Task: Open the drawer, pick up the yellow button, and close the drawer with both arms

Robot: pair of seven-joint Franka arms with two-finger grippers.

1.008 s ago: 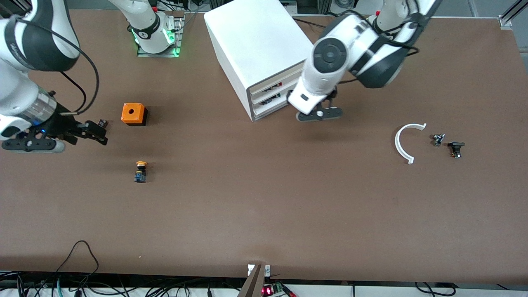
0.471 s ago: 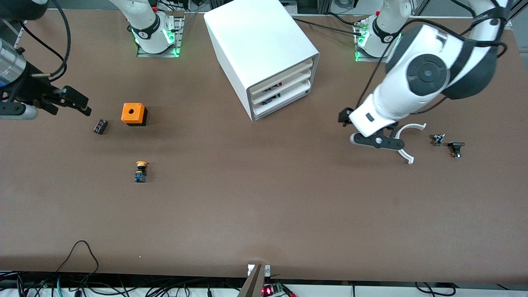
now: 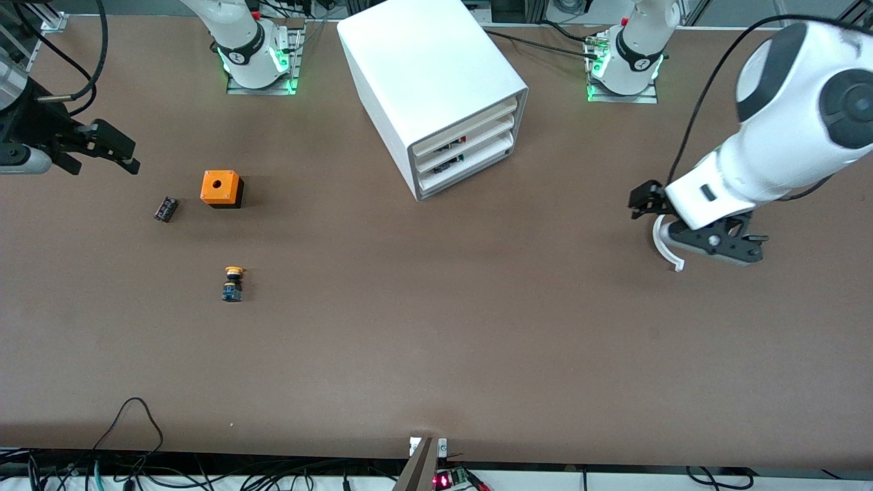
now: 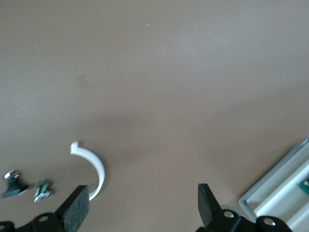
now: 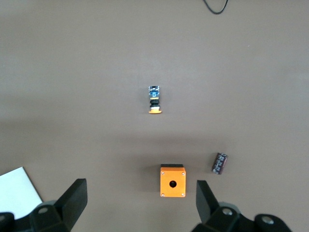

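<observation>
Lying on its side: button (image 3: pixel 232 284) — on the bench (image 3: pixel 436 341), orange cap pointing toward the cube, well apart from both claws; it also shows in the right wrist view (image 5: pixel 154 100).
Drawer: top tray (image 3: pixel 477 117) of the white cabinet (image 3: pixel 423 75), pushed in flush with the two trays under it.
Cabinet: stands between the two arm bases, its tray fronts turned toward the left arm's end of the bench; a corner of it shows in the left wrist view (image 4: pixel 285 193).
Left claw (image 3: pixel 716 244): fingers wide apart, gripping nothing — it hangs high over the white arc (image 3: pixel 660 240) near the left arm's end.
Left wrist view: both fingers (image 4: pixel 77 210) frame bare bench; the arc (image 4: pixel 94 166) lies just beside one of them, and two small dark parts (image 4: pixel 26 186) lie past it.
Right claw (image 3: pixel 102 146): fingers spread, empty, up over the bench edge at the right arm's end.
Right wrist view: fingers (image 5: pixel 75 198) stand apart above the cube (image 5: pixel 173 181), the black part (image 5: pixel 219 163) and the button.
Cube (image 3: pixel 221 188): orange, with a hole on top, farther from the front camera than the button.
Black part (image 3: pixel 165 209): small and flat, near the cube, toward the right arm's end.
</observation>
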